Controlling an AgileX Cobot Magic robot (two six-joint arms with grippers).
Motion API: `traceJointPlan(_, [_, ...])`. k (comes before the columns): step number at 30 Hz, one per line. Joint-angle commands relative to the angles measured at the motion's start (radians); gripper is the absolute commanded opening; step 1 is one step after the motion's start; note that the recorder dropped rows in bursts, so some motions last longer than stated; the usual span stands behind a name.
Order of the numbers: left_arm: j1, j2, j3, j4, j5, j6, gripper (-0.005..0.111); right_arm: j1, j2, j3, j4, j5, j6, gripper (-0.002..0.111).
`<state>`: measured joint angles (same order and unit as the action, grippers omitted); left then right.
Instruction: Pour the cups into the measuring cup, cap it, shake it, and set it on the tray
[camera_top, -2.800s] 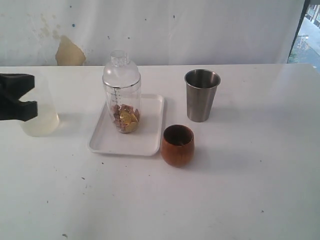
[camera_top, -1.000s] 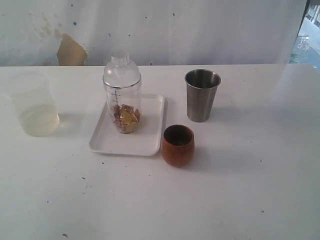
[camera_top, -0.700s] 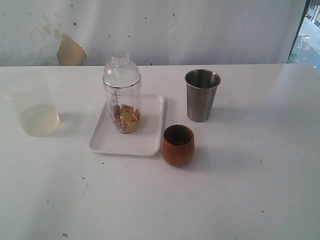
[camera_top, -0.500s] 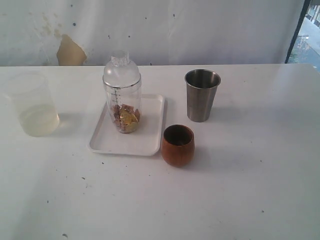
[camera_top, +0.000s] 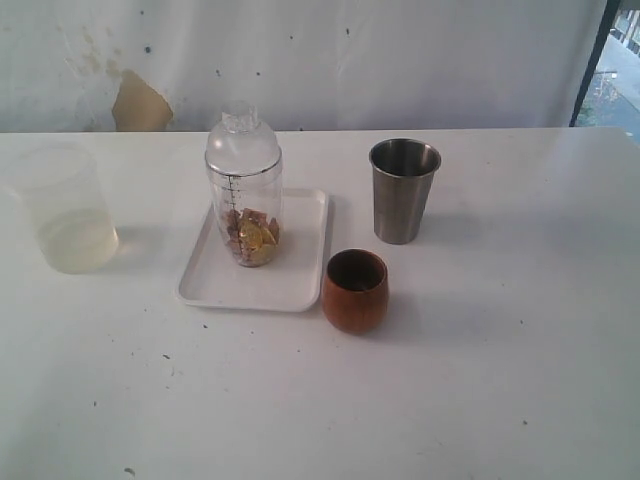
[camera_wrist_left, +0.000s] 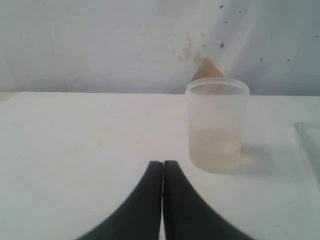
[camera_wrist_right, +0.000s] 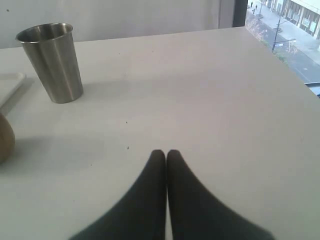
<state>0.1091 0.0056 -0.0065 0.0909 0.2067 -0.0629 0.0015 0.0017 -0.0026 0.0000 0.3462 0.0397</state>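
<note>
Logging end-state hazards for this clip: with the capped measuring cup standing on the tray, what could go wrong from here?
1. The frosted cup, holding some liquid, stands just ahead of the shut left tool; a forward move could tip it and spill.
2. The wooden cup sits close beside the tray corner; nudging it could jolt the tall measuring cup.
</note>
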Motion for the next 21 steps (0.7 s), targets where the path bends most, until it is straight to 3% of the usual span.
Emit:
traceJointPlan(1, [-0.004,-0.006,0.006,-0.005,0.005,0.012,0.001,0.0,-0.002,0.003,0.0,-0.004,0.002,0.0])
traceJointPlan(15, [-0.007,-0.006,0.006,-0.005,-0.004,0.012,0.001,0.0,-0.002,0.003,0.0,-0.004,0.002,0.0])
traceJointPlan(21, [-0.055,-0.006,0.006,-0.005,-0.004,0.012,0.001,0.0,-0.002,0.003,0.0,-0.004,0.002,0.0])
